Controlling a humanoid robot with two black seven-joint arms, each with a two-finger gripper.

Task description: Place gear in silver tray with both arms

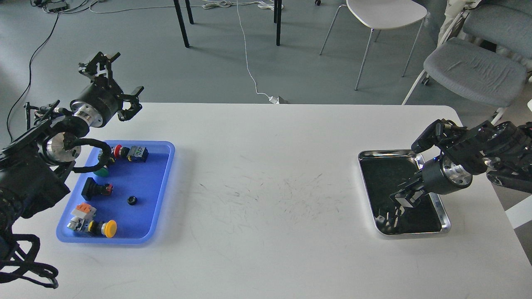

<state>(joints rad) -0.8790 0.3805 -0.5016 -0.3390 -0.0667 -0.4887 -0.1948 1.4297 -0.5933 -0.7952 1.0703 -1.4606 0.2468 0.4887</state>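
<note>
The gear (132,200) is a small black toothed ring lying in the blue plastic tray (160,195) at the left. The silver tray (367,189) lies at the right with a dark reflective bottom. My left gripper (117,81) is raised behind the blue tray's far left corner, with its fingers spread wide and empty. My right gripper (400,200) hovers low over the silver tray's near half, pointing left and down. Its fingers cannot be told apart against the tray's dark bottom. Its reflection shows in the tray just below it.
The blue tray also holds several push-buttons and switches: a yellow one (109,228), a green one (101,171), a red one (118,151) and a black block (92,189). Chairs (474,70) and table legs stand beyond the white table's far edge (266,104).
</note>
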